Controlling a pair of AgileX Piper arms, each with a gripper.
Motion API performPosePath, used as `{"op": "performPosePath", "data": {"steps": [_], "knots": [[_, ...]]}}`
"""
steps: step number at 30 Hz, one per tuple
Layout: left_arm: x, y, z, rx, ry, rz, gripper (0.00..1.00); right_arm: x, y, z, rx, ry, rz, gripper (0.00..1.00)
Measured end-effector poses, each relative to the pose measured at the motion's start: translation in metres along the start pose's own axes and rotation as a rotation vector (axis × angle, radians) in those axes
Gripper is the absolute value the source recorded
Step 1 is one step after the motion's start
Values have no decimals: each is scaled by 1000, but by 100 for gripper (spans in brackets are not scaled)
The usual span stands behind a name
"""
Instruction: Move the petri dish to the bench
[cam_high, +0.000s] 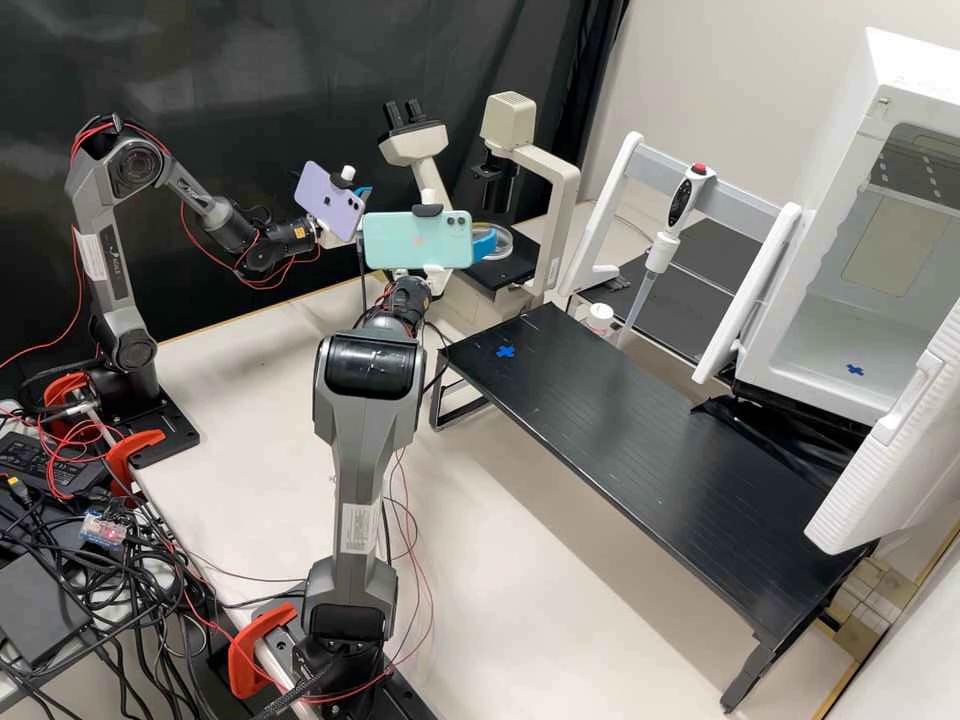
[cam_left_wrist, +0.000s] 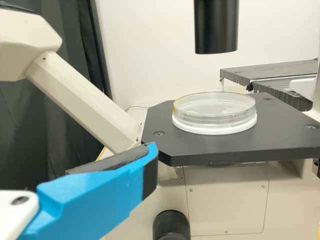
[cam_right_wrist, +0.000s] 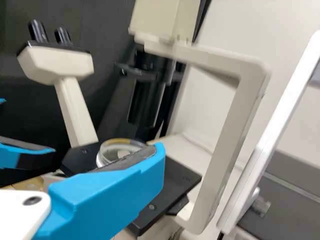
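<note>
The clear petri dish (cam_high: 505, 243) sits flat on the microscope's black stage. My right gripper (cam_high: 486, 243) is beside it at the stage in the high view; my left gripper (cam_high: 363, 192) hangs farther left, away from the dish. In the left wrist view, the dish (cam_left_wrist: 215, 111) rests on a white ring, apart from my left gripper (cam_left_wrist: 151, 150), which is open. In the right wrist view, a finger of my right gripper (cam_right_wrist: 159, 147), open with its dark pad bare, partly covers the dish (cam_right_wrist: 114, 150). The black bench (cam_high: 610, 410) bears a blue cross (cam_high: 505, 351).
The microscope's arm (cam_high: 560, 200) rises right of the stage, its black condenser (cam_left_wrist: 216, 27) above the dish. A pipette (cam_high: 665, 240) hangs on a white rack beyond the bench. An incubator with an open door (cam_high: 900, 440) stands at the right.
</note>
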Motion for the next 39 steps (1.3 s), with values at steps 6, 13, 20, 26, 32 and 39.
{"op": "performPosePath", "data": {"steps": [6, 13, 20, 26, 32, 39], "knots": [[0, 0, 0, 0, 0, 0, 100, 36, -4, 7, 41, -54, -47, 100], [0, 0, 0, 0, 0, 0, 100, 76, 5, 11, 81, -110, -16, 100], [0, 0, 0, 0, 0, 0, 100, 105, 3, 16, 72, -150, -28, 100], [0, 0, 0, 0, 0, 0, 100, 124, -10, 23, 65, -193, -70, 100], [0, 0, 0, 0, 0, 0, 100, 138, -19, 28, 119, -239, -87, 100], [0, 0, 0, 0, 0, 0, 100, 144, -19, 33, 160, -271, -107, 100]]}}
